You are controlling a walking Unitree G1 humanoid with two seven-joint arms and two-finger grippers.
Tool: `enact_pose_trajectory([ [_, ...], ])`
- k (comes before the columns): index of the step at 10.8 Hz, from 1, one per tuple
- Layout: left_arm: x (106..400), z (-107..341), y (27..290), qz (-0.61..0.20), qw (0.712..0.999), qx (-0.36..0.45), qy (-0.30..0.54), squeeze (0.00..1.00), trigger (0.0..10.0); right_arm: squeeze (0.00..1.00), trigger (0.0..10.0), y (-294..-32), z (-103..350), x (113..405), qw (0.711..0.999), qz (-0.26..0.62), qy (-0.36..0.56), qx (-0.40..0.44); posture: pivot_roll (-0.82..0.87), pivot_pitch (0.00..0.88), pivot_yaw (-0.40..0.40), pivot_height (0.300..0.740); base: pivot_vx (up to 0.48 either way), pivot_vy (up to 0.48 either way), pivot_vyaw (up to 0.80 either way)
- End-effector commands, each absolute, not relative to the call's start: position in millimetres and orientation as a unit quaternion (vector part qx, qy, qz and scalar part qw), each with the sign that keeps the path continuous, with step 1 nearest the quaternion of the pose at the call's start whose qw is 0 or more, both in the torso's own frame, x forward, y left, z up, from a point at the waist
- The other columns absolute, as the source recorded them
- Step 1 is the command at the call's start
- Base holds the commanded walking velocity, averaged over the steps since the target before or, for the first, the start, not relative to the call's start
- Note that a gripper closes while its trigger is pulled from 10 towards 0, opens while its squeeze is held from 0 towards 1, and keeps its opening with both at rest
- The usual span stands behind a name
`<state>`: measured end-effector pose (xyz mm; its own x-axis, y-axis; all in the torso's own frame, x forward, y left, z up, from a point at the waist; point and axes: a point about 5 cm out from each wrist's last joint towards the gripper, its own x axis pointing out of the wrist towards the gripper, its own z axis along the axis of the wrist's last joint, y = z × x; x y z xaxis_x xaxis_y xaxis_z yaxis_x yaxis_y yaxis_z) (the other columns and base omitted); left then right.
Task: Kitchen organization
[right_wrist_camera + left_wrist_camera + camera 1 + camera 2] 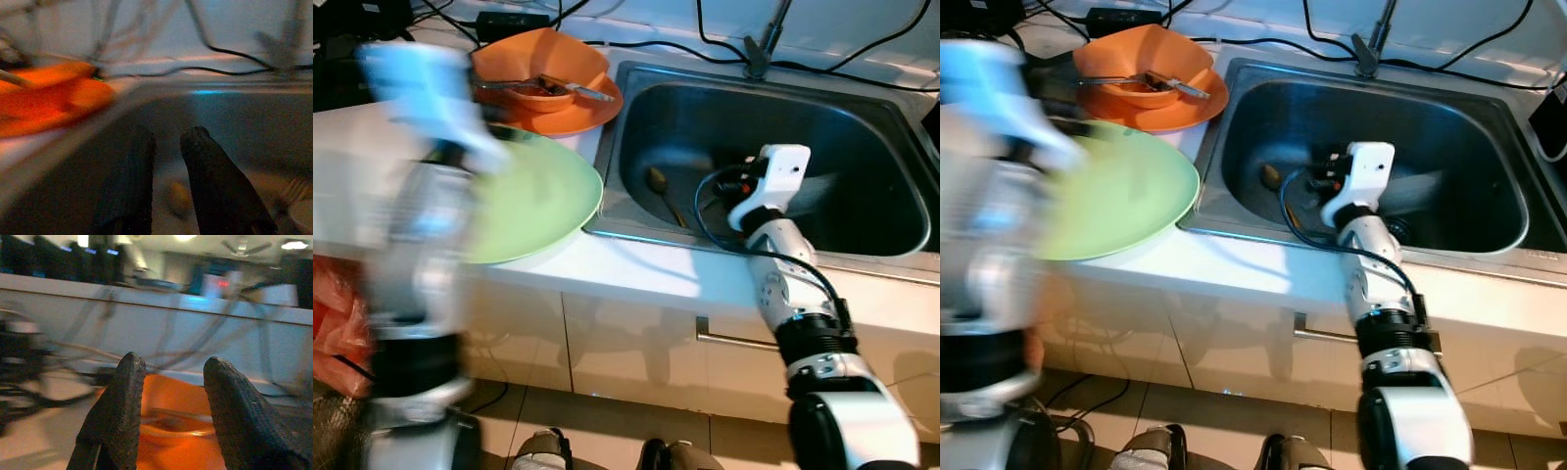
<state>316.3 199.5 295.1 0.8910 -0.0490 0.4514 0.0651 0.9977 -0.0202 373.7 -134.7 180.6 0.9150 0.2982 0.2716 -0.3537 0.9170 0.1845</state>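
Right claw inside the steel sink, left arm blurred over the counter

The right claw (166, 181), fingers slightly parted and holding nothing, sits mid-frame in the stainless steel sink basin (862, 147), near a metal spoon (658, 183) on its floor. At the left the left claw (171, 411), fingers apart and empty, faces the orange bowl (540, 59) on an orange plate (578, 116); a round green plate (543, 196) overhangs the white counter (636, 269) edge beside the sink rim

A spoon (658, 186) lies in the sink (862, 127). Left of the sink on the counter (636, 274) sits a plate (543, 201); behind it, a bowl (540, 61) on another plate (570, 117).
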Motion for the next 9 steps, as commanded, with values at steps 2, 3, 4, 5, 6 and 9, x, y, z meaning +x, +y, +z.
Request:
enact_pose_trajectory([
  [2, 308.8, 286.6, 228.1, 0.014, 0.978, -0.005, -0.207, 0.00, 10.0, 0.00, 10.0, -128.9, 187.0, 368.4, 0.954, 0.217, -0.133, 0.157, 0.15, 0.155, -0.070, 0.740, 0.000, 0.000, 0.00],
  [3, 302.0, 278.0, 247.4, 0.037, 0.983, 0.007, -0.179, 0.00, 10.0, 0.00, 10.0, -128.4, 187.0, 367.2, 0.950, 0.224, -0.132, 0.173, 0.16, 0.157, -0.071, 0.740, 0.000, 0.000, 0.00],
  [4, 293.9, 270.9, 262.3, 0.059, 0.986, 0.015, -0.158, 0.00, 10.0, 0.00, 10.0, -129.1, 185.6, 366.0, 0.948, 0.232, -0.126, 0.180, 0.16, 0.160, -0.072, 0.740, 0.000, 0.000, 0.00],
  [5, 285.7, 262.7, 274.3, 0.077, 0.987, 0.009, -0.137, 0.18, 10.0, 0.00, 10.0, -129.7, 185.0, 364.4, 0.946, 0.238, -0.122, 0.182, 0.16, 0.164, -0.074, 0.740, 0.000, 0.000, 0.00],
  [6, 283.5, 260.1, 276.7, 0.080, 0.988, 0.004, -0.133, 0.96, 10.0, 0.00, 10.0, -129.7, 184.9, 364.1, 0.946, 0.240, -0.121, 0.182, 0.16, 0.164, -0.074, 0.740, 0.000, 0.000, 0.00],
  [9, 269.3, 243.6, 268.8, 0.038, 0.994, -0.055, -0.091, 1.00, 10.0, 0.00, 10.0, -127.8, 185.4, 363.2, 0.944, 0.250, -0.116, 0.181, 0.17, 0.162, -0.078, 0.740, 0.000, 0.000, 0.00],
])
